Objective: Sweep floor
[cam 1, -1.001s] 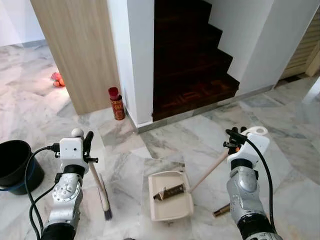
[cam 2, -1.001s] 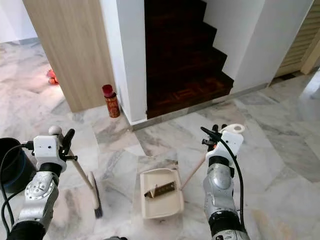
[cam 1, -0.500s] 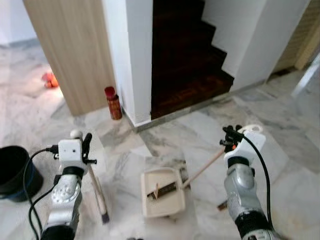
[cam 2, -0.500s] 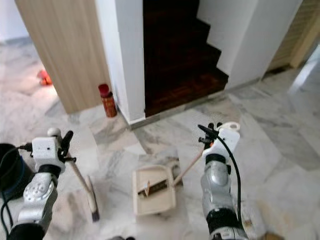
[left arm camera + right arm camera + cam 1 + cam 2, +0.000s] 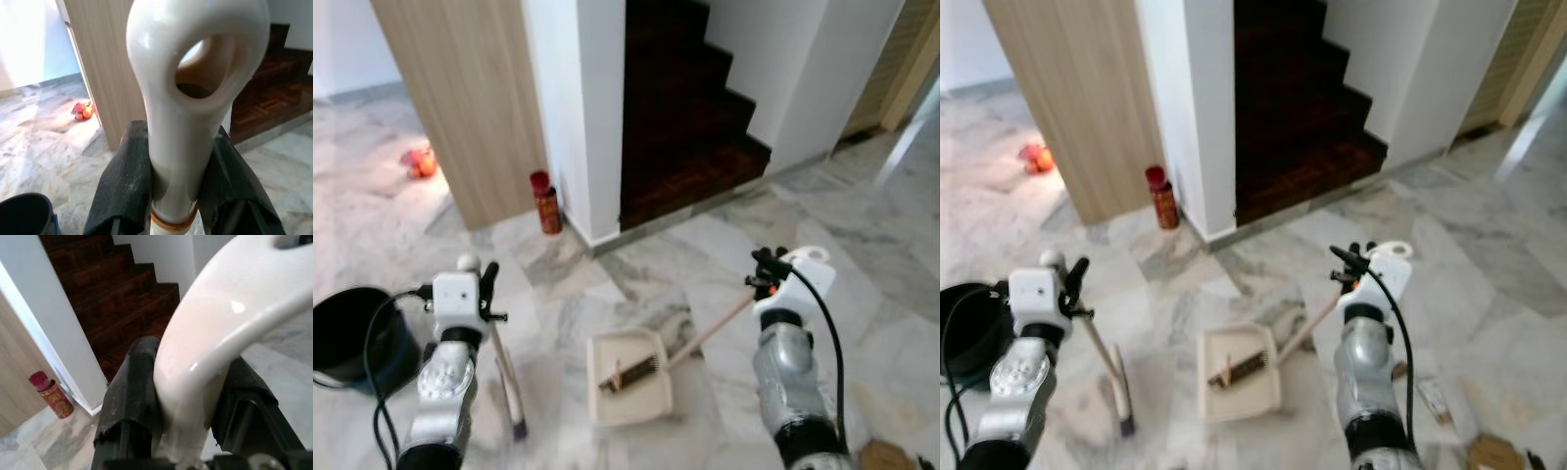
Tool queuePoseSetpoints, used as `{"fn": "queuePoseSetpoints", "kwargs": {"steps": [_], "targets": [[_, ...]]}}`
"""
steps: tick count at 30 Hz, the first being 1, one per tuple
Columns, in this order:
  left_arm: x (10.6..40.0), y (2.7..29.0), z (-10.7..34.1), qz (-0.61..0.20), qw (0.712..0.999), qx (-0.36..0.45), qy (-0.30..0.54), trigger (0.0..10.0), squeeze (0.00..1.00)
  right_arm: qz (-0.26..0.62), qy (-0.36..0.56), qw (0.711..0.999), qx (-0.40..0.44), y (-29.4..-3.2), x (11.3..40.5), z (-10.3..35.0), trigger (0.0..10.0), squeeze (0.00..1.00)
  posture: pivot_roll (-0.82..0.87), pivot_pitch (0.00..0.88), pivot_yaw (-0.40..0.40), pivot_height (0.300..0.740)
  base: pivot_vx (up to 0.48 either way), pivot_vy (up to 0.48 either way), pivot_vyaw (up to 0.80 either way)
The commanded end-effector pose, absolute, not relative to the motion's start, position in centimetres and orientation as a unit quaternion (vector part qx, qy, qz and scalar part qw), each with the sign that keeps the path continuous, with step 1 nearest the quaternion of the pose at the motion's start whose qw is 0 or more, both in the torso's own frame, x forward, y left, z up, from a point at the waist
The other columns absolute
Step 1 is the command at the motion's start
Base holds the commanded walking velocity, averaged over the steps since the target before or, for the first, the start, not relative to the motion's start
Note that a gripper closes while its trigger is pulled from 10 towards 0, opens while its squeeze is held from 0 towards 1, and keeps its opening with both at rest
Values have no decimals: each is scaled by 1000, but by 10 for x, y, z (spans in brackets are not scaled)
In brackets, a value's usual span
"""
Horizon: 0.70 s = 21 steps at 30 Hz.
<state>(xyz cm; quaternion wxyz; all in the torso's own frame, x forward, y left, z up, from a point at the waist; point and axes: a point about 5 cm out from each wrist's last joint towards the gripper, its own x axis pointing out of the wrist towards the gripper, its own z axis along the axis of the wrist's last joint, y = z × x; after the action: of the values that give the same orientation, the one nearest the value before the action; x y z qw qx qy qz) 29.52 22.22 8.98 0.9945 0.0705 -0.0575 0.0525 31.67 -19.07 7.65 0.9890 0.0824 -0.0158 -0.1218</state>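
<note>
My left gripper (image 5: 481, 290) is shut on the white looped top of a broom (image 5: 505, 372). Its handle slants down to a dark brush head on the marble floor. In the left wrist view both black fingers (image 5: 126, 182) clamp that handle end (image 5: 190, 88). My right gripper (image 5: 767, 270) is shut on the white grip of a long-handled cream dustpan (image 5: 646, 394). The pan rests flat on the floor between my arms. A brown comb-like piece of litter (image 5: 632, 370) lies in it. The right wrist view has the fingers (image 5: 131, 391) squeezing the white grip (image 5: 215, 328).
A black bucket (image 5: 350, 335) stands at my left. A red can (image 5: 546, 202) sits by the white pillar (image 5: 579, 108), with dark wooden stairs (image 5: 690, 127) beyond. Orange items (image 5: 419, 163) lie far left. Paper scraps (image 5: 1435, 398) and a brown piece (image 5: 1491, 452) lie at lower right.
The whole picture has shifted, so the camera moved; litter at the lower right has come into view. Both grippers keep their holds and the dustpan still lies between my arms.
</note>
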Motion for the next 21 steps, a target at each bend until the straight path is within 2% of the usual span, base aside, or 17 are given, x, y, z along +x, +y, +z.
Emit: {"fn": "queuePoseSetpoints", "kwargs": {"steps": [1,11,17,21], "targets": [[298,224,99,55,993,72,-77,10000,0,-115,-37,990,78,-188,323,88,10000,0,66,0,-28,740,0,307,0],[297,225,101,57,993,73,-76,10000,0,-110,-36,990,75,-184,324,89,10000,0,73,0,-28,740,0,309,0],[297,225,101,58,993,73,-75,10000,0,-109,-35,990,77,-184,324,89,10000,0,75,0,-29,740,0,309,483],[297,225,101,59,993,73,-74,10000,0,-109,-34,990,77,-184,325,89,10000,0,76,0,-29,740,0,307,0]]}}
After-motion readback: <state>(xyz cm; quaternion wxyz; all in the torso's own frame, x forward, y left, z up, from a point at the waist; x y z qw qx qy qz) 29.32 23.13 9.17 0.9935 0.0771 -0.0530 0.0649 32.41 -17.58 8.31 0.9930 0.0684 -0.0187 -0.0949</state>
